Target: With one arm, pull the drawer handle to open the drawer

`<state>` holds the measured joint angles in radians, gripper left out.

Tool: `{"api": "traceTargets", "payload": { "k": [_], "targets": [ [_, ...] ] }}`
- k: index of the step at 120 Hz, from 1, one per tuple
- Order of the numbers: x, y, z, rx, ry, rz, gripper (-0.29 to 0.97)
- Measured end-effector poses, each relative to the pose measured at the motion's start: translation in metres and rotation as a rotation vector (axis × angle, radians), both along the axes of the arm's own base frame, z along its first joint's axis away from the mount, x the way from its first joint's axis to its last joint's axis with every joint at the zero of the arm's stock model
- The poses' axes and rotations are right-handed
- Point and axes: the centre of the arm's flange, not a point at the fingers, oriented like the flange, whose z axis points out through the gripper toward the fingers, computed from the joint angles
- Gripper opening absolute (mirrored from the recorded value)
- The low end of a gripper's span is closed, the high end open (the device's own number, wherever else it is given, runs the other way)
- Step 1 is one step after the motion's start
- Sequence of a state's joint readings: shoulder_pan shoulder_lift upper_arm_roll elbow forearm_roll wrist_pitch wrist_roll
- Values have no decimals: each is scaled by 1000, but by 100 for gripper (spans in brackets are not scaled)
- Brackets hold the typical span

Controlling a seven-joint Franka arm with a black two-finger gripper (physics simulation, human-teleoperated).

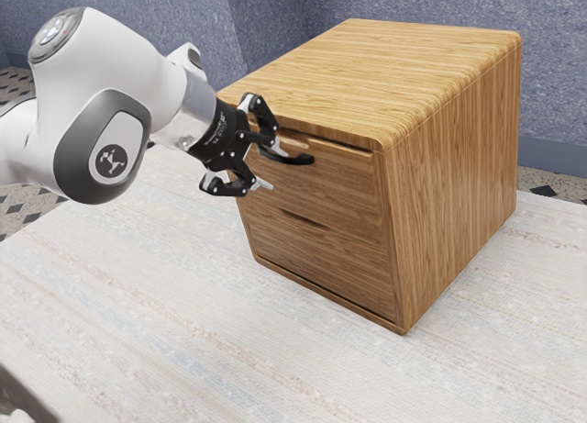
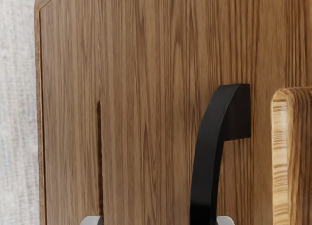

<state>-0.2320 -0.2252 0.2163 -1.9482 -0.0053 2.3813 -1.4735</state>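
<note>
Exterior view: my white arm (image 1: 101, 120) comes in from the exterior view's left, wrist held nearly level, pointing at the front of a wooden cabinet (image 1: 440, 166) on the pale woven counter (image 1: 183, 331). My tool (image 1: 269, 166) is at the top drawer (image 1: 335, 184), its fingers apart, one above and one below the black drawer handle (image 1: 295, 157), which passes between them unclamped. The handle sits on the upper drawer front, just under the cabinet's top panel, midway along the drawer's width.

Wrist view, close in: the handle arches off the wood grain, its near end between my two silver fingertips (image 2: 90, 220), just beside one and well apart from the other. A dark recessed slot (image 2: 99, 152) marks the seam with the lower drawer (image 2: 68, 112), and a light, rounded cabinet edge (image 2: 290, 156) stands just beside the handle's far end.

The wider exterior view takes in open counter in front of the cabinet and beneath my arm, and a blue-grey wall (image 1: 367, 1) behind. The top drawer front sits flush in its frame, still closed.
</note>
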Motion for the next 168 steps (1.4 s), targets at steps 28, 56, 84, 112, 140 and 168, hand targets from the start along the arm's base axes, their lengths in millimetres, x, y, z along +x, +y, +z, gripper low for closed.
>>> {"api": "traceTargets", "payload": {
  "k": [28, 56, 84, 112, 140, 168],
  "targets": [
    [-2, 2, 1, 2, 2, -1, 11],
    [-7, 5, 6, 3, -1, -5, 2],
    [-14, 7, 8, 2, 4, -10, -1],
    [-31, 10, 12, -4, 6, -16, -2],
    [-37, 10, 7, 8, 29, -22, -3],
    [-53, 14, 7, 2, 42, -25, -3]
  ]
}}
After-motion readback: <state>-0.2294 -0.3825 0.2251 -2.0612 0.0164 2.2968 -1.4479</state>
